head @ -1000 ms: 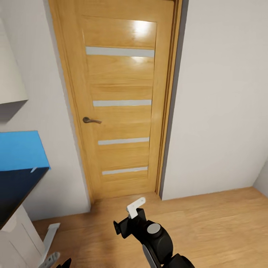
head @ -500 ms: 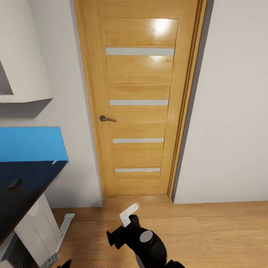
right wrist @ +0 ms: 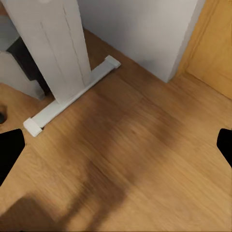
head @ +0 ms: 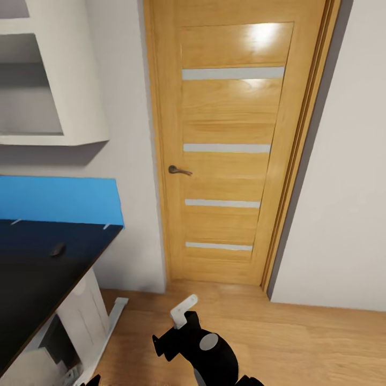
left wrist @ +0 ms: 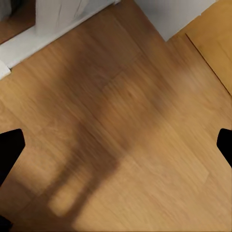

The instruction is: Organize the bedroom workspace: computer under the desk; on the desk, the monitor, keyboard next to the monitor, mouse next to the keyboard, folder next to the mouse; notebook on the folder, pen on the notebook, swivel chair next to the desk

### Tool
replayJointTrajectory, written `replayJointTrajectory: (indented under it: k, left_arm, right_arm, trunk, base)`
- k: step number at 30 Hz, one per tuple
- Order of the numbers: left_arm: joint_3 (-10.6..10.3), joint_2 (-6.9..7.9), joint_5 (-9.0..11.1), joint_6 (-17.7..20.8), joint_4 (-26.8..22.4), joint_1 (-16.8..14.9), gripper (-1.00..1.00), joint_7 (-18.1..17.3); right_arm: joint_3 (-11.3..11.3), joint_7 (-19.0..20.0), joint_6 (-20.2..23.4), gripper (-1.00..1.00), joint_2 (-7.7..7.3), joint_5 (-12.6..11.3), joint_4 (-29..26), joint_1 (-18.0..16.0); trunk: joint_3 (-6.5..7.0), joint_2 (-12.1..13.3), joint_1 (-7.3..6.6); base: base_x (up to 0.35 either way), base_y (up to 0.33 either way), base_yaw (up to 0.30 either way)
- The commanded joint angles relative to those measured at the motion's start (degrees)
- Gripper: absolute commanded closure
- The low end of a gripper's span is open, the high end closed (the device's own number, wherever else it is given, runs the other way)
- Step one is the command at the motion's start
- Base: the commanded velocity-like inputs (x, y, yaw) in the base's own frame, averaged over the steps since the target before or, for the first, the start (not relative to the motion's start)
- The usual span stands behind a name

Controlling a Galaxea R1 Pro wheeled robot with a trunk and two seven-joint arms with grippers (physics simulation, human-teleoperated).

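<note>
The desk's dark surface lies ahead and to the left of the right gripper in the head view, with a small dark object, probably the mouse, resting on it well away from that gripper; it is too small to identify with certainty. Behind the mouse a bright blue panel stands along the back edge of the surface. Below the surface a white desk leg runs down to a white foot bar lying flat on the wooden floor.

In the right wrist view the same leg and foot bar sit ahead of the right gripper, well apart from it, and a dark gap opens beside the leg. The right gripper's black fingers stand at the two sides of that view, spread wide with nothing between them, above bare floor and its own shadow.

The left gripper also hangs over bare floor, its dark fingers far apart and empty; a strip of white desk base lies beyond it.

Farther out in the head view, a closed wooden door with pale horizontal strips and a dark lever handle faces the robot. A white wall shelf hangs above the surface, left of the door.
</note>
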Motion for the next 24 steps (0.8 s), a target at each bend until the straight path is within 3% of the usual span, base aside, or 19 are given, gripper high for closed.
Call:
replayJointTrajectory:
  k: [1,24]
  left_arm:
    - [0.15,0.03,0.53,0.17,-0.14,0.19,-1.00,0.44]
    - [0.56,0.50,0.39,-0.22,-0.05,1.13,-1.00,3.55]
  right_arm:
    - [0.05,-0.02,0.29,-1.00,0.01,0.06,-0.02,-0.05]
    - [-0.04,-0.02,0.26,-1.00,0.02,0.09,0.05,-0.05]
  trunk:
    - [-0.05,-0.03,0.00]
    - [-0.05,-0.03,0.00]
  base:
    - [0.000,0.000,0.272]
    - [0.000,0.000,0.273]
